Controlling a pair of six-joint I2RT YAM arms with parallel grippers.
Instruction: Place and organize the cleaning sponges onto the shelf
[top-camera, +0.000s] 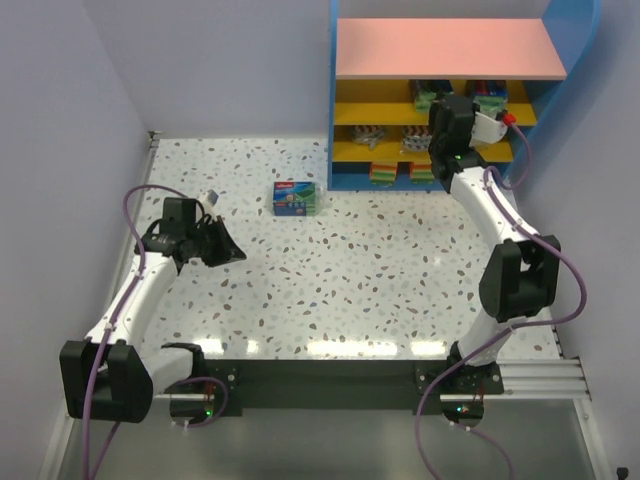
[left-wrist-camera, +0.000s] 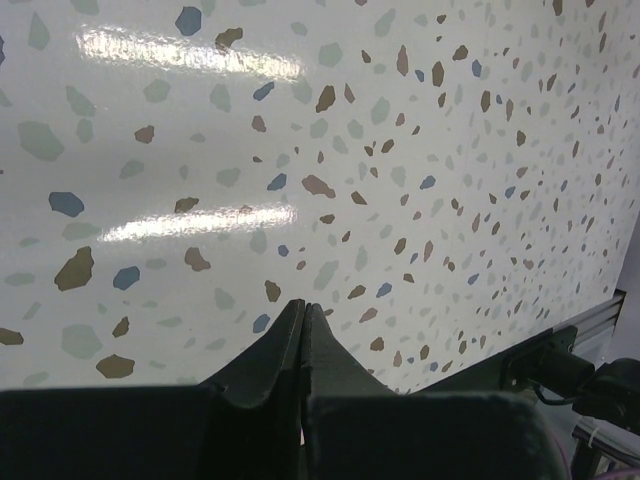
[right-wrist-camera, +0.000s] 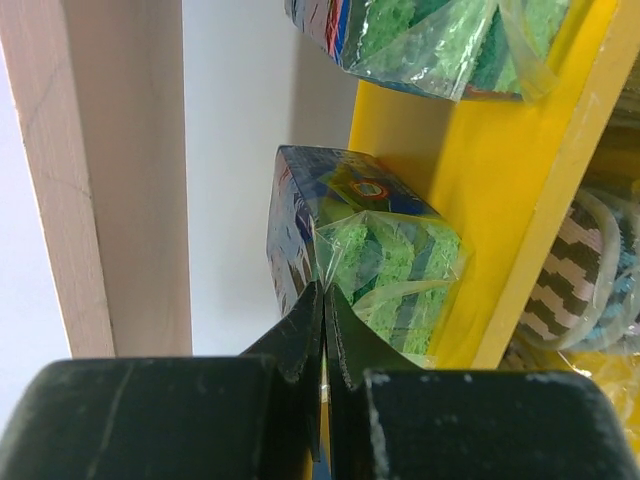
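My right gripper (top-camera: 441, 108) reaches into the shelf (top-camera: 450, 50) at its upper yellow board. In the right wrist view it (right-wrist-camera: 323, 292) is shut on the clear wrapper edge of a green and blue sponge pack (right-wrist-camera: 385, 250), which rests against the yellow board (right-wrist-camera: 510, 170). Another green pack (right-wrist-camera: 420, 40) lies beside it. One green and blue pack (top-camera: 296, 198) lies on the table to the left of the shelf. My left gripper (top-camera: 236, 256) is shut and empty at the table's left, and in the left wrist view it (left-wrist-camera: 304, 306) hangs over bare table.
The lower yellow board holds two striped packs (top-camera: 416, 140), and below it are orange-yellow-green sponge blocks (top-camera: 384, 172). A pale upright panel (right-wrist-camera: 110, 170) stands left of the held pack. Walls close in the table's left and back.
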